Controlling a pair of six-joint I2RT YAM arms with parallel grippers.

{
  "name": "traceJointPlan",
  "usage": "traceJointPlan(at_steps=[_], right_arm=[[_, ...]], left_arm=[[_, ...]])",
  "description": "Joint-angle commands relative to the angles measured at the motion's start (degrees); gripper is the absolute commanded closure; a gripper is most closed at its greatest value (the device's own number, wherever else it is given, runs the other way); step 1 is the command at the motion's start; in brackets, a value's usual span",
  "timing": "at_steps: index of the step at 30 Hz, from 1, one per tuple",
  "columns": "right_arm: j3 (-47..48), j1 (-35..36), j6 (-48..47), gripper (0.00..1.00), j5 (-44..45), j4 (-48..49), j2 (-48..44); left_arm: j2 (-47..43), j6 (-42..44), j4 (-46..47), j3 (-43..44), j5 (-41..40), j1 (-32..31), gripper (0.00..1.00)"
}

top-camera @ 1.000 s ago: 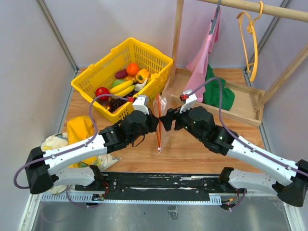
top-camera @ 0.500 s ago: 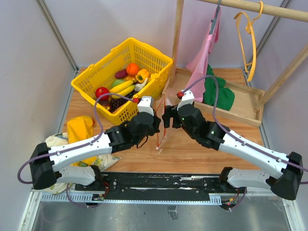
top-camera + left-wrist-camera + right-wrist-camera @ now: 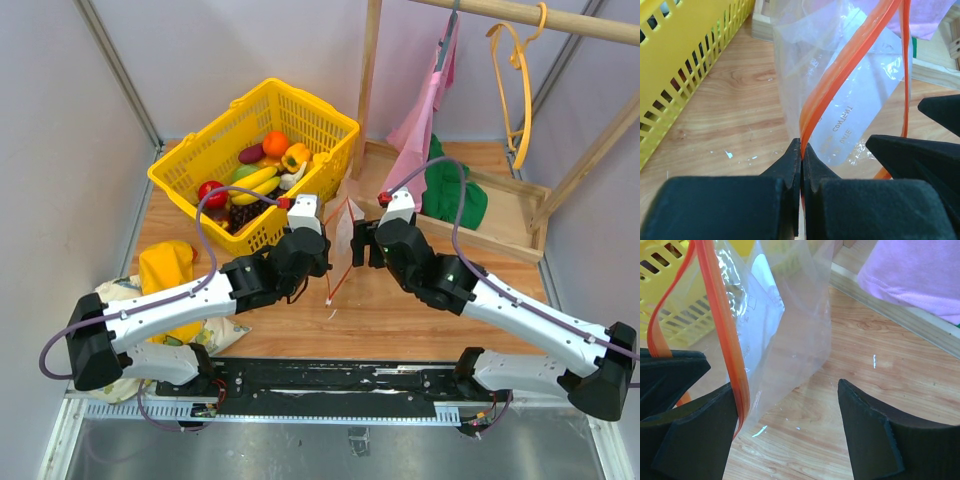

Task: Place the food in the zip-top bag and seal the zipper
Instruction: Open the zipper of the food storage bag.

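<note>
Top external: zipper (image 3: 842, 77) runs near-far, perhaps tilted; left tool (image 3: 801, 155) pinches it, right tool (image 3: 787, 390) released.

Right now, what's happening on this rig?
The left gripper is shut on the red zipper strip of the clear bag, holding it up between the arms. The right gripper is open beside the bag's mouth, gripping nothing. The food sits in the yellow basket; the bag looks empty.
</note>
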Motion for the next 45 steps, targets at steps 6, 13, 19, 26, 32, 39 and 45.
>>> traceJointPlan(at_steps=[6, 13, 19, 26, 32, 39, 45], right_arm=[[-4.7, 1.0, -0.6, 0.26, -5.0, 11.3, 1.3], [-8.0, 1.1, 1.1, 0.29, -7.6, 18.6, 3.5], [-8.8, 1.1, 1.3, 0.34, -8.3, 18.0, 4.9], [-8.0, 1.0, 0.2, 0.67, -5.1, 10.3, 3.7], [-2.6, 0.9, -5.2, 0.86, 0.6, 0.6, 1.7], [5.1, -1.1, -11.5, 0.93, -1.1, -9.4, 2.7], [11.0, -6.8, -15.9, 0.94, -4.2, -17.6, 3.1]], left_arm=[[0.7, -1.5, 1.3, 1.4, 1.1, -0.6, 1.00], [0.5, -4.9, 2.8, 0.0, 2.1, -0.6, 1.00], [-0.5, -6.6, 3.8, -1.3, 0.8, -0.6, 1.00], [-2.1, -4.9, 0.9, -1.0, -2.7, -0.6, 1.00], [-1.9, -2.4, -3.9, 1.2, -6.0, -0.6, 1.00], [2.4, 0.1, -12.6, 7.5, -6.9, -0.6, 1.00], [4.6, 1.7, -19.5, 12.9, -7.2, -0.4, 1.00]])
